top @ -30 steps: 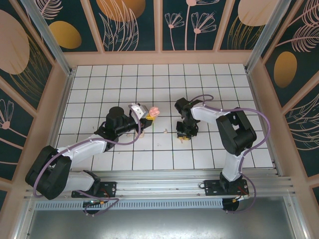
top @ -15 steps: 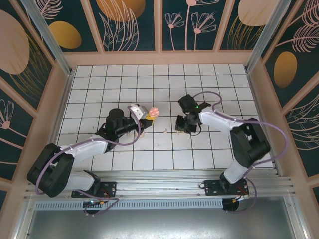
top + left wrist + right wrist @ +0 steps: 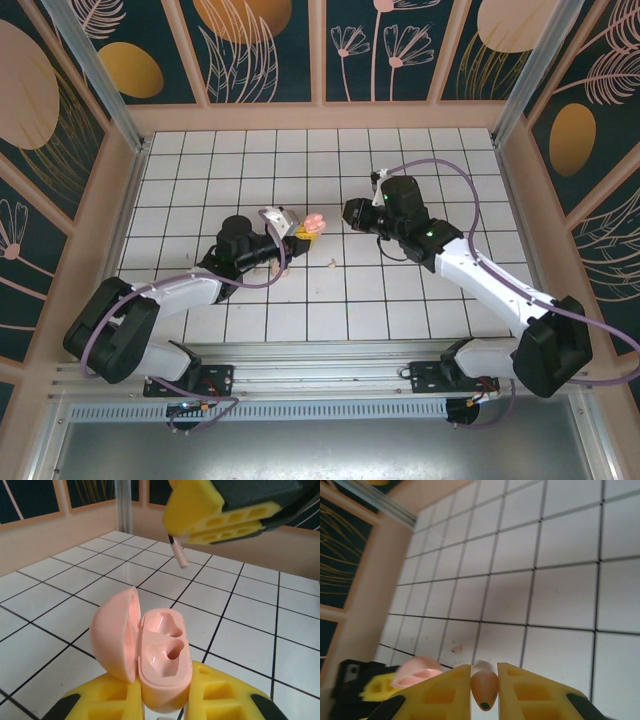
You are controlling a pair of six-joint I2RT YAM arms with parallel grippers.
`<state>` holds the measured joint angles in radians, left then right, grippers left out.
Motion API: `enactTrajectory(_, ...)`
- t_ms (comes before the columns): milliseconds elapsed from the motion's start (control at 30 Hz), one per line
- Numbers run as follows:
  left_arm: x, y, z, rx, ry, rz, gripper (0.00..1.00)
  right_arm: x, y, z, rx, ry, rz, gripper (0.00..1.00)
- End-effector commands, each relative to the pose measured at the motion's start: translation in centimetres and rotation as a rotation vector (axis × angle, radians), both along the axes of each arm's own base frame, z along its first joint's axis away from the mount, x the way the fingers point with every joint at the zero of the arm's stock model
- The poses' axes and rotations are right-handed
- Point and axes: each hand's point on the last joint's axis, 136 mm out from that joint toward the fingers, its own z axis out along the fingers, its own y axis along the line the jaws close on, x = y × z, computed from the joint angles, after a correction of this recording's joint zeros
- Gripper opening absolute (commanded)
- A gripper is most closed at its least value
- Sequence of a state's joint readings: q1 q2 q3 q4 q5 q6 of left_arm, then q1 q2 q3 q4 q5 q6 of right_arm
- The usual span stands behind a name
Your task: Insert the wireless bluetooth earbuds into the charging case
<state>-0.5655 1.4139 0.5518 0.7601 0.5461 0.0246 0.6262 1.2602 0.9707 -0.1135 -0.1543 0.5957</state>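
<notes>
Left gripper (image 3: 300, 232): yellow fingers clenched on the lower body of a small rounded pale pink plastic charging case (image 3: 162, 657). The case is held above the white tiled worktop (image 3: 200, 170), near its middle. Its lid is hinged open to the left and two moulded sockets are exposed.

Right gripper (image 3: 484, 680): yellow fingers clamped on a tiny pale pinkish-cream earbud (image 3: 484, 690). In the left wrist view its thin stem pokes out below the fingers, above and beyond the open case, apart from it. In the top view the grippers face each other, close but not touching.

Second tiny cream bud (image 3: 333, 264): lying on the worktop, toward the near edge from the grippers. Too small for detail.
</notes>
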Motion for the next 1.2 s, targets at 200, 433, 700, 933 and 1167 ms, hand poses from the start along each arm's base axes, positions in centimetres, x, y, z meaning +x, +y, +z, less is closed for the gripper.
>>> enactTrajectory(200,-0.3,-1.1,2.5,-0.060,-0.048,-0.056,0.12,-1.0,2.7,4.1,0.061,-0.204,0.113,0.18)
enactTrajectory(433,-0.3,-1.0,3.3,-0.080,-0.056,-0.054,0.12,-1.8,4.0,2.5,0.050,-0.163,0.164,0.18)
enactTrajectory(700,-0.3,-0.9,3.7,-0.086,-0.064,-0.049,0.12,-2.1,4.4,1.0,0.017,-0.134,0.186,0.18)
enactTrajectory(933,-0.3,-0.9,4.3,-0.096,-0.077,-0.044,0.12,-2.4,4.9,0.2,0.006,-0.111,0.212,0.18)
enactTrajectory(1167,-0.4,-0.8,4.7,-0.100,-0.086,-0.039,0.12,-2.9,4.9,-0.6,-0.011,-0.093,0.222,0.18)
